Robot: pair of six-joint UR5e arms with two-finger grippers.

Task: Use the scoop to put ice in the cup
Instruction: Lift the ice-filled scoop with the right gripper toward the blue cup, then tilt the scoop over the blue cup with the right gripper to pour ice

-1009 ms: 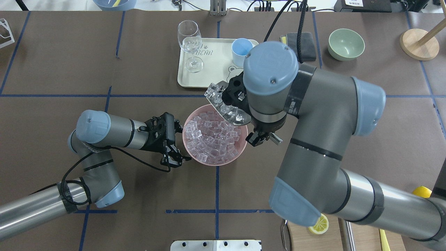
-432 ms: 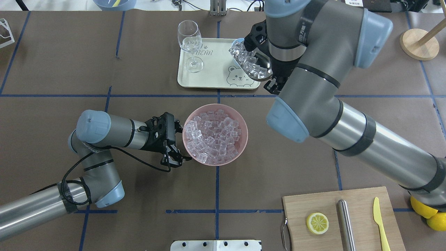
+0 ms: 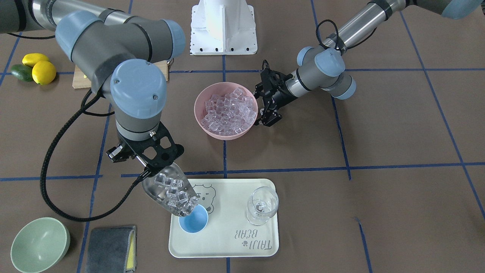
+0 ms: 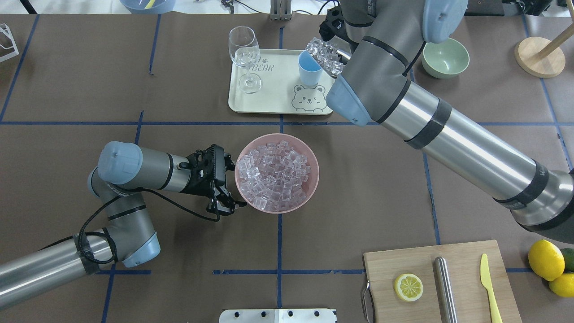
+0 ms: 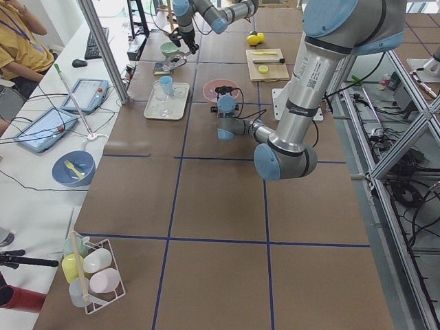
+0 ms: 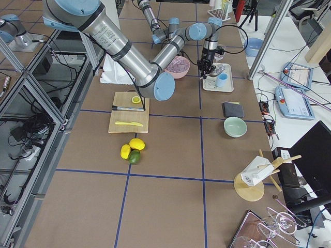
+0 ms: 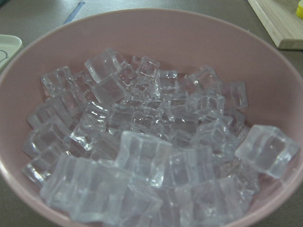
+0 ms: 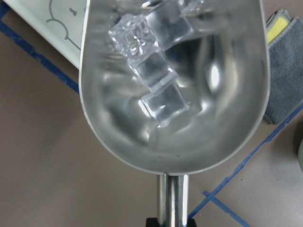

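Above the light-blue cup (image 3: 194, 223) on the tray (image 3: 223, 204), the steel scoop (image 3: 151, 190) is held tilted, its handle clamped in the right gripper (image 3: 157, 167). Its ice (image 3: 175, 193) is not yet poured; the cup looks empty. The left gripper (image 3: 265, 109) is seemingly spread against the pink bowl (image 3: 223, 135)

Overhead, the right arm (image 4: 448, 134) hides the right end effector (image 3: 147, 167) and much of the scoop (image 3: 169, 192); the wrist view crops its lip.
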